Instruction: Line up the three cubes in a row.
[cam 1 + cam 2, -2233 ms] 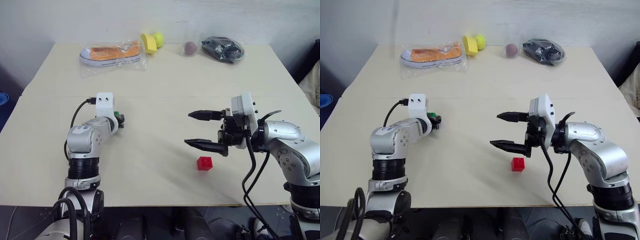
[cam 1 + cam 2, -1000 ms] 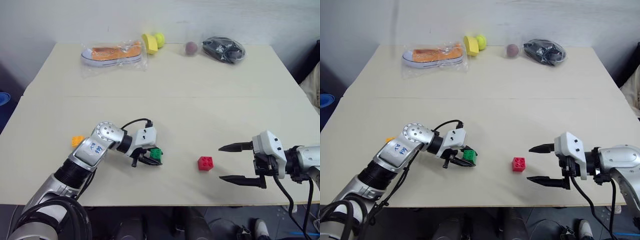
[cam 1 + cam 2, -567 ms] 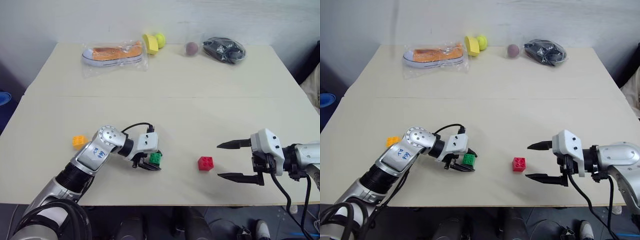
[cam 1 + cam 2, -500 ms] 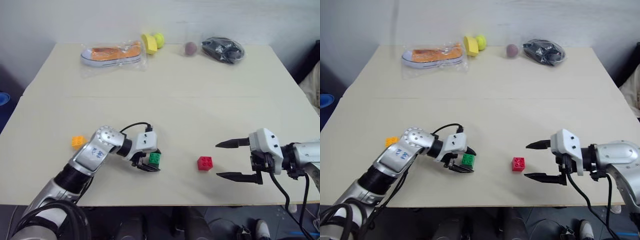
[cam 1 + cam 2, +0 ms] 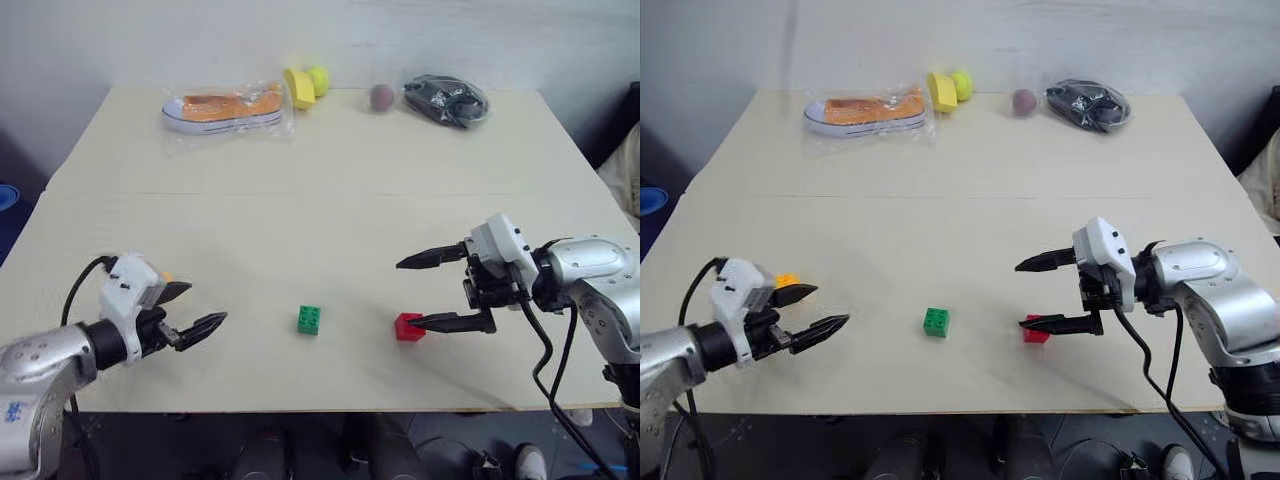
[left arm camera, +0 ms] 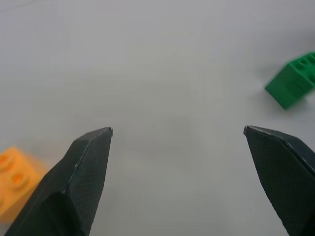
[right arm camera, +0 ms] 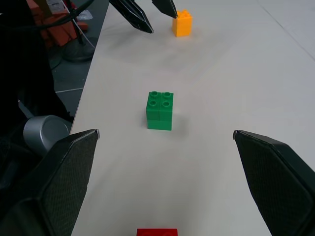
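Note:
The green cube (image 5: 309, 319) sits free on the table near its front edge, and the red cube (image 5: 406, 327) lies to its right. The orange-yellow cube (image 5: 787, 281) rests at the left, just behind my left gripper (image 5: 206, 302). That gripper is open and empty, well left of the green cube. My right gripper (image 5: 405, 294) is open and points left, its lower finger just in front of the red cube. The right wrist view has the red cube (image 7: 157, 231), green cube (image 7: 160, 110) and orange-yellow cube (image 7: 182, 23) roughly in one line.
At the table's far edge lie a bagged shoe (image 5: 222, 105), a yellow ball and yellow cup-like piece (image 5: 305, 82), a purple ball (image 5: 381, 96) and a black bagged bundle (image 5: 445, 98). The table's front edge (image 5: 320, 408) runs just below the cubes.
My left gripper opened, let go of the green cube and pulled back to the left near the orange-yellow cube. My right gripper moved left to the red cube.

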Motion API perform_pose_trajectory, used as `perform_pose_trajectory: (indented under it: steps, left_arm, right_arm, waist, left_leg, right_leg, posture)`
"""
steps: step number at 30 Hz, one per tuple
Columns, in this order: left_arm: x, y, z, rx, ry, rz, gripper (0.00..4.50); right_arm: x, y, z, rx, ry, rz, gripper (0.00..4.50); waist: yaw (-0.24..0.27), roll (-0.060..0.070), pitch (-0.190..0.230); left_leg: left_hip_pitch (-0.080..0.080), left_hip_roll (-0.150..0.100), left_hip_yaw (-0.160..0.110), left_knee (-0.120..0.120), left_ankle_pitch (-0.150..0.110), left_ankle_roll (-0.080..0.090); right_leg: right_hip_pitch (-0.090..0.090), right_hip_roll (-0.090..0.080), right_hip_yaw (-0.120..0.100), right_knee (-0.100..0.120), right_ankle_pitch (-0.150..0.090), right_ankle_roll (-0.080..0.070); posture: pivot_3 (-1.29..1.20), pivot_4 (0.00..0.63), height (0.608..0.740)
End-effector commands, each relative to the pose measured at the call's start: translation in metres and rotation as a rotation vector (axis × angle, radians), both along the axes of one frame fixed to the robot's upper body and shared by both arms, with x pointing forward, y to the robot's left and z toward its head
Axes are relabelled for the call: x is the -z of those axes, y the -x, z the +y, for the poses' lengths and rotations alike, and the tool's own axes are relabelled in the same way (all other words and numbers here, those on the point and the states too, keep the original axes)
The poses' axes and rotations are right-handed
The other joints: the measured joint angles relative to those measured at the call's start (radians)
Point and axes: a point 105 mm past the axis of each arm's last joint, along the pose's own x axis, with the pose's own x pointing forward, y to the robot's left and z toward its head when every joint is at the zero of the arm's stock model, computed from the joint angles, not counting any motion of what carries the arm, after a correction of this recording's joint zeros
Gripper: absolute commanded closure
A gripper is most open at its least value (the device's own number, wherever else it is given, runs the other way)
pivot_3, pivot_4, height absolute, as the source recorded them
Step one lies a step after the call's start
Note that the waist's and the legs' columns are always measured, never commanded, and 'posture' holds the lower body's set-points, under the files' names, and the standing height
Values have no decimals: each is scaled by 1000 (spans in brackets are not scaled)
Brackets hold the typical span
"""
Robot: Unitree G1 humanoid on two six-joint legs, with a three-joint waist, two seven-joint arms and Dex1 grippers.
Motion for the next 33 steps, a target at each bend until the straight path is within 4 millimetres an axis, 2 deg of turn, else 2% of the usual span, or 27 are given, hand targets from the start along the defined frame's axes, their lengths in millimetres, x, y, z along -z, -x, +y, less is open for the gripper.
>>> perform_pose_trajectory:
  steps: [1,4,11,18,23,26,33]
  left_arm:
    - [-5,0,24,-297,-13,-77,12]
    - [6,-4,45,-494,27,-59,12]
    - [17,-31,65,-592,67,-41,12]
    - [26,-60,63,-547,45,-31,12]
    - [26,-68,58,-533,39,-28,12]
    - [28,-66,52,-521,42,-22,591]
    - [27,-57,53,-566,55,-4,2831]
  right_arm:
    - [-8,-2,1,-23,-9,-37,0]
    - [-10,-3,3,-31,-11,-42,0]
    - [-14,-6,7,-36,-26,-56,0]
    - [-15,-3,13,-45,-48,-58,0]
    - [-16,-3,14,-37,-58,-60,0]
    - [-15,-2,14,-27,-63,-60,0]
    - [-14,-1,13,-6,-64,-58,0]
  waist:
    - [2,0,0]
    - [1,0,0]
    - [1,0,0]
    - [0,0,0]
    - [-1,0,0]
    - [-2,0,0]
    - [-2,0,0]
  left_leg:
    - [0,0,0,0,0,0]
    - [1,0,0,0,0,0]
    - [1,1,1,-1,0,-1]
    - [1,1,1,-1,0,-1]
    - [0,1,1,-1,0,-1]
    - [1,1,1,-1,0,-1]
    - [1,1,1,-1,-1,-1]
  right_leg:
    - [0,0,0,0,0,0]
    - [0,0,0,0,0,0]
    - [0,1,0,0,0,0]
    - [0,1,0,1,0,0]
    - [-1,1,0,1,0,0]
    - [-1,1,0,1,0,0]
    - [-1,1,0,1,0,0]
  posture:
    - [0,150,740]
    - [0,150,740]
    - [0,150,740]
    - [0,150,740]
    - [0,150,740]
    - [0,150,740]
    - [0,150,740]
